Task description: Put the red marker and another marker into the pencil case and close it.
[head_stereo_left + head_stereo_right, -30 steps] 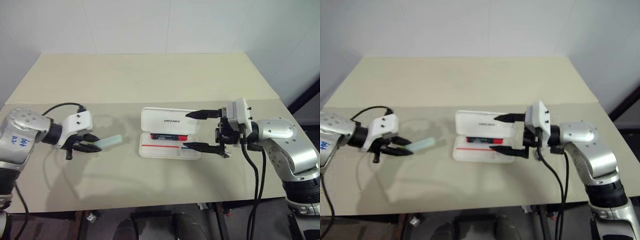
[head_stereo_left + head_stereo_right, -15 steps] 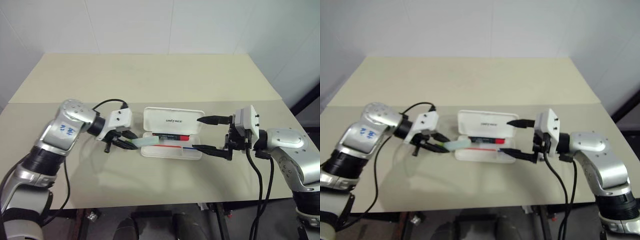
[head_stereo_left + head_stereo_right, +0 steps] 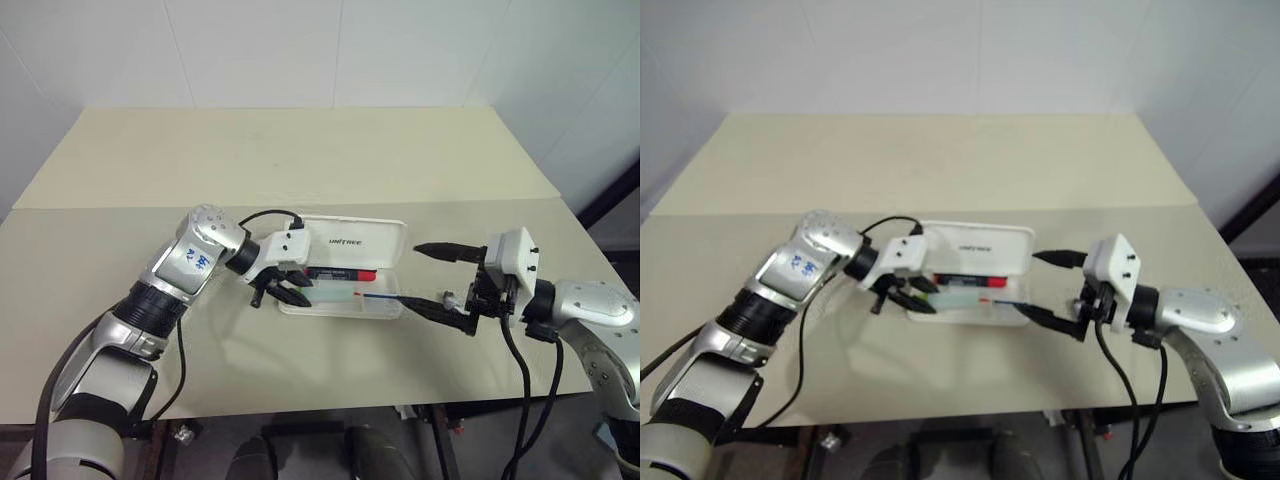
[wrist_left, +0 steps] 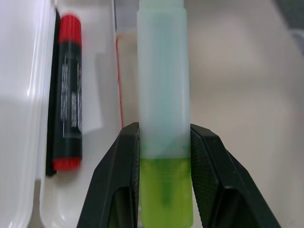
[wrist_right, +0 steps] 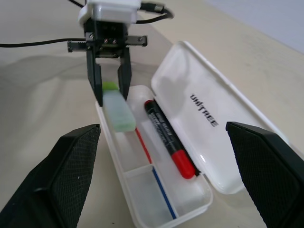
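My right gripper (image 3: 438,278), fingers spread wide and empty, hovers just beside the end of the white flat hard-plastic pencil case (image 3: 385,307) lying open on the beige surface (image 3: 300,160). My left gripper (image 5: 110,80) pinches the chunky pale mint-green highlighter (image 5: 118,110) over the tray. Beyond, the slim black red-capped marker (image 5: 169,139) lies inside by the hinge.

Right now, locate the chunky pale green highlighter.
The highlighter is clamped in the left gripper, over the open white pencil case, beside the red marker.
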Controlling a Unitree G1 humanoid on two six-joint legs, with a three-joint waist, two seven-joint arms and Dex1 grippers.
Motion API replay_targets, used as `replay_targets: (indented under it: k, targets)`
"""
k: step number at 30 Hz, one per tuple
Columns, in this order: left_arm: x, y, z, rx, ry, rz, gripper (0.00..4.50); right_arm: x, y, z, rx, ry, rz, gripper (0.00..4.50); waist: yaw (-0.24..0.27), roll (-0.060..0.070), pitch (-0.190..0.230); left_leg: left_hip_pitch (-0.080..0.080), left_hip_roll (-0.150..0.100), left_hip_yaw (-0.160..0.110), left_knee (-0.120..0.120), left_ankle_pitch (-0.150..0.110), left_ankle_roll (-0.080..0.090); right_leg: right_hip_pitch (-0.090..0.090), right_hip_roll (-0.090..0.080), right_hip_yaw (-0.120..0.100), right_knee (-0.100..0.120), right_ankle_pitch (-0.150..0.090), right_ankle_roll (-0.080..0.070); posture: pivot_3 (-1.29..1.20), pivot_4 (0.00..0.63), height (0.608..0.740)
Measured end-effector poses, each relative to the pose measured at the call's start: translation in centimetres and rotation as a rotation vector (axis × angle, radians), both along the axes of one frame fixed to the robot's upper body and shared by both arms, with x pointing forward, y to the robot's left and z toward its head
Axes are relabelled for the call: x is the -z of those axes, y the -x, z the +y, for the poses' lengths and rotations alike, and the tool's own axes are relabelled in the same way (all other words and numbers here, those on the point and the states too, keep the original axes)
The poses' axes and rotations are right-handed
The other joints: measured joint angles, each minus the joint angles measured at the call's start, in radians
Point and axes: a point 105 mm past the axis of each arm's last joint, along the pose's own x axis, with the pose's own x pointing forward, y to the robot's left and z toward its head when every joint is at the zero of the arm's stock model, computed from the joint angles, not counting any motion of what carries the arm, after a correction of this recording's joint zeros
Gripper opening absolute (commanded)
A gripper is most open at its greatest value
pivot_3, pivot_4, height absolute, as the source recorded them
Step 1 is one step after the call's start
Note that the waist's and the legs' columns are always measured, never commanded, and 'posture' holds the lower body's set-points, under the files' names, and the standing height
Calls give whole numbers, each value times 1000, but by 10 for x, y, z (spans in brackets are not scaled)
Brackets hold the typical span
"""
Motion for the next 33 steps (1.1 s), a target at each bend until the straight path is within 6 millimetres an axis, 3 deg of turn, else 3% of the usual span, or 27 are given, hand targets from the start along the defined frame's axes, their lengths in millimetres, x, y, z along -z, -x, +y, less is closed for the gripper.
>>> replay_targets:
  k: [4, 11, 19, 21, 24, 25, 28, 33]
  targets:
    - [1, -2, -1, 7, -3, 1, 1086, -3, 2, 3, -1, -6, -13, 4500, -1, 0, 0, 0, 0, 0, 0, 0, 0, 0, 0, 0, 0, 0, 0, 0, 150, 740]
    - [5, -3, -7, 10, 6, 26, 3393, -3, 1, 2, 15, -11, -17, 4500, 1, 0, 0, 0, 0, 0, 0, 0, 0, 0, 0, 0, -1, 0, 0, 0, 150, 740]
    - [-6, -2, -16, 15, 72, 31, 3393, -7, -1, 4, 11, -17, -30, 4500, 0, 0, 0, 0, 0, 0, 0, 0, 0, 0, 0, 0, -1, 0, 0, 0, 150, 740]
    - [-10, -1, -17, 20, 90, 26, 3716, -8, -3, 4, 10, -18, -34, 4500, 0, 0, 0, 0, 0, 0, 0, 0, 0, 0, 0, 0, -1, 0, 1, 0, 150, 740]
    - [-31, 6, -21, 71, 171, -22, 4468, -7, -6, 2, 23, -17, -11, 4500, 1, 0, 0, 0, 0, 0, -1, 0, 0, 0, 0, 0, -1, 0, 1, 0, 150, 740]
    - [-37, 7, -19, 78, 184, -42, 4468, -6, -6, 1, 28, -14, 6, 4500, 1, 0, 0, 0, 0, 0, -1, 0, 0, 0, 0, 0, -1, 0, 1, 0, 150, 740]
    - [-44, 9, -5, 82, 232, -82, 4468, -2, -7, -3, 44, 7, 96, 4500, -3, 0, 0, 0, 0, 0, -1, 0, 0, 0, 0, 0, -1, 0, 0, 0, 150, 740]
    - [-40, 22, 31, 101, 264, -50, 4468, -2, -8, -19, 133, 64, 186, 4500, 0, 0, 0, 0, 0, 0, 0, 0, 0, 0, 0, 0, -1, 0, 0, 0, 150, 740]
